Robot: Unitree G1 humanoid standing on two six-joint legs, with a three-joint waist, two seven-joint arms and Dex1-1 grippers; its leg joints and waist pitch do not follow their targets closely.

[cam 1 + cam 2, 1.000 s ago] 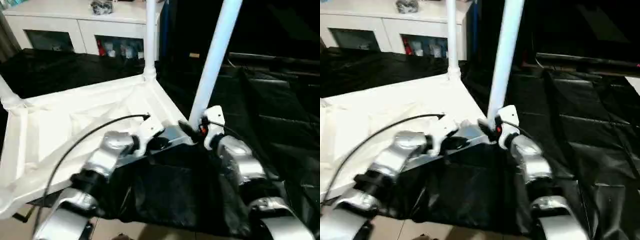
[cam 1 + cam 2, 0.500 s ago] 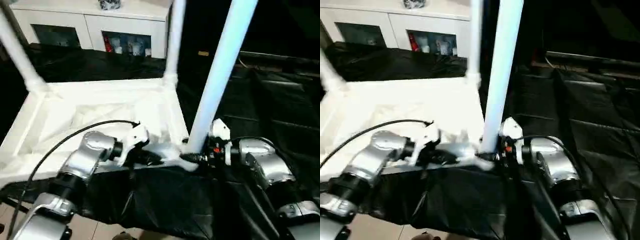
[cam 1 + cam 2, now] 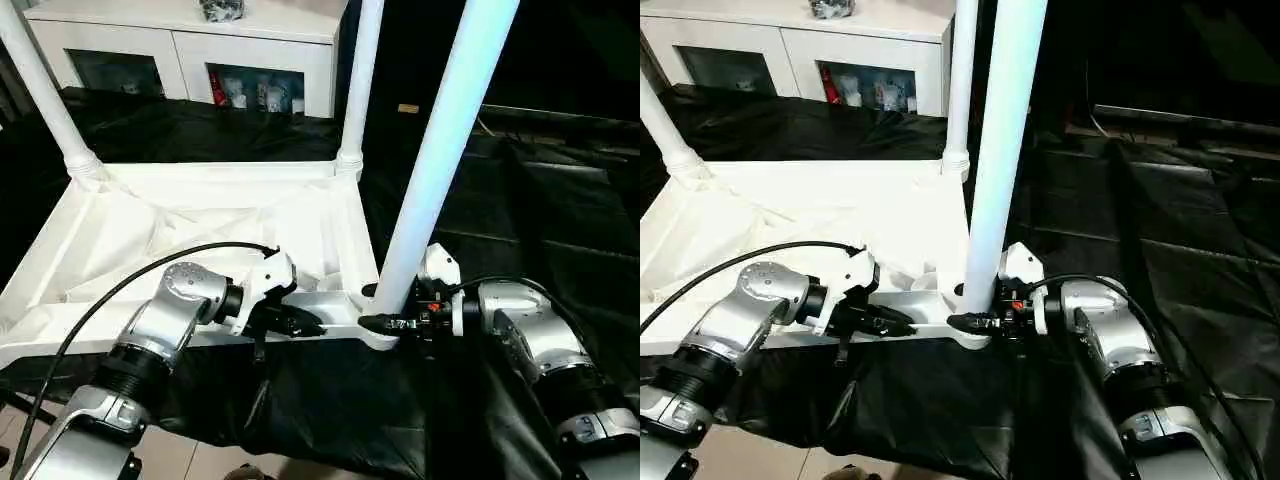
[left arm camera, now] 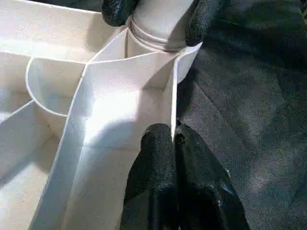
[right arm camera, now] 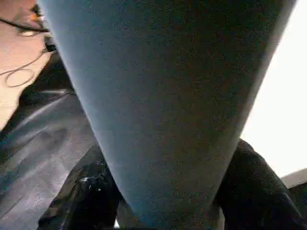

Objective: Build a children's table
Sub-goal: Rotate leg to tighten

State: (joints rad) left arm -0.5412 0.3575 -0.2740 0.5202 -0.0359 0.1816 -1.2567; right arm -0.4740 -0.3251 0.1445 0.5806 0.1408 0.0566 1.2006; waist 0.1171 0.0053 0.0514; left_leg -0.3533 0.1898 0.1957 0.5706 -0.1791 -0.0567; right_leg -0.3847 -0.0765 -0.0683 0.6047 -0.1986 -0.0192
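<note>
While the right gripper (image 3: pixel 385 322) clasps the base of the near leg (image 3: pixel 435 160) at its corner socket, the left gripper (image 3: pixel 315 325) pinches the rim of the upturned tabletop (image 3: pixel 150 240) beside it, steadying it on the black-draped surface (image 3: pixel 520 210). Two more legs (image 3: pixel 362 80) stand in the far sockets. Seating this leg looks like the step in hand; next it probably needs a firm downward push or twist. From the left wrist, the right fingers (image 4: pixel 201 19) bracket the leg just above the socket collar; the head views give most of the table and the cabinet (image 3: pixel 180 50) behind.
</note>
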